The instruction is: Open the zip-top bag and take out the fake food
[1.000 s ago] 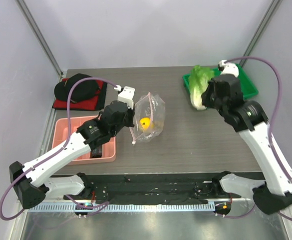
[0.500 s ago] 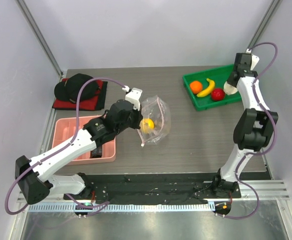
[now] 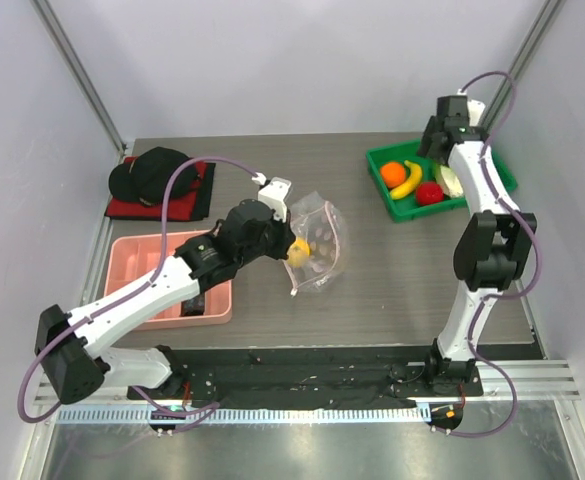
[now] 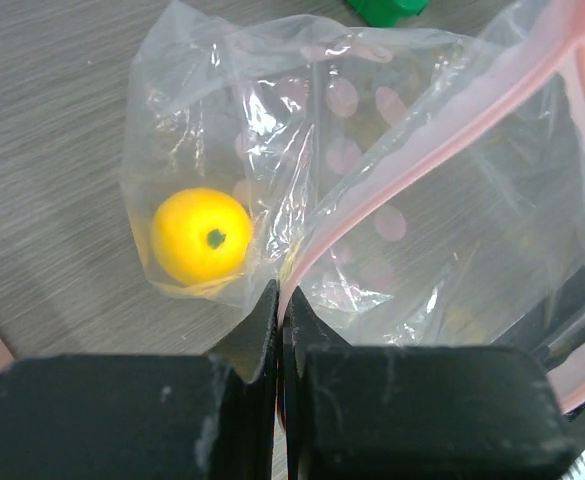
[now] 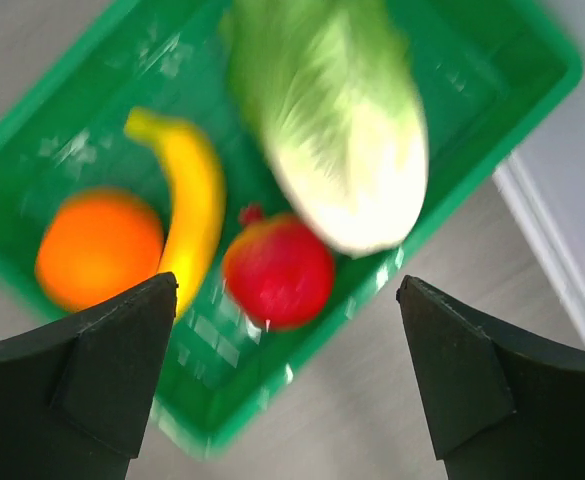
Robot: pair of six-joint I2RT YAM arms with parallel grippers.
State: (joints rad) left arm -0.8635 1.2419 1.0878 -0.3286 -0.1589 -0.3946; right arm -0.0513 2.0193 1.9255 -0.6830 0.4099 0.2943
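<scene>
The clear zip-top bag (image 3: 319,243) lies mid-table with its mouth open and a yellow lemon (image 3: 298,251) (image 4: 201,235) inside. My left gripper (image 3: 288,243) (image 4: 280,300) is shut on the bag's pink zip strip (image 4: 422,150) at the rim. My right gripper (image 3: 435,137) (image 5: 287,290) hangs open above the green tray (image 3: 502,176) (image 5: 492,60), holding nothing. In the tray lie an orange (image 3: 393,173) (image 5: 97,248), a banana (image 3: 409,179) (image 5: 194,205), a red round fruit (image 3: 430,193) (image 5: 277,270) and the leafy cabbage (image 3: 450,180) (image 5: 337,130).
A pink compartment tray (image 3: 142,258) sits at the near left, partly under my left arm. A black cap on a red cloth (image 3: 157,176) lies at the far left. Slanted metal posts stand at both back corners.
My right arm carried the cabbage to the green tray and opened; the cabbage now lies in the tray. My left gripper shifted slightly right, still on the bag.
</scene>
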